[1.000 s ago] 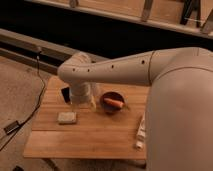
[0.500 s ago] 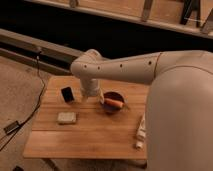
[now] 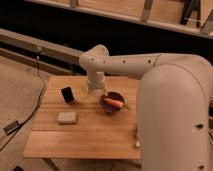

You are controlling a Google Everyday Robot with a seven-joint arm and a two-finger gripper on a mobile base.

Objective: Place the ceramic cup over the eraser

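Observation:
The small black glossy ceramic cup sits on the wooden table near its back left, looking tilted. The flat pale eraser lies on the table in front of the cup, apart from it. My gripper hangs from the white arm's wrist over the back middle of the table, to the right of the cup and just left of the red bowl. It does not touch the cup.
A dark red bowl with an orange piece stands right of the gripper. A white lumpy object lies at the table's right edge, partly behind my arm. A cable and a small device lie on the floor at the left.
The arm has swung right, away from the cup. The black cup, partly hidden by the gripper earlier, now stands uncovered on the table to its left.

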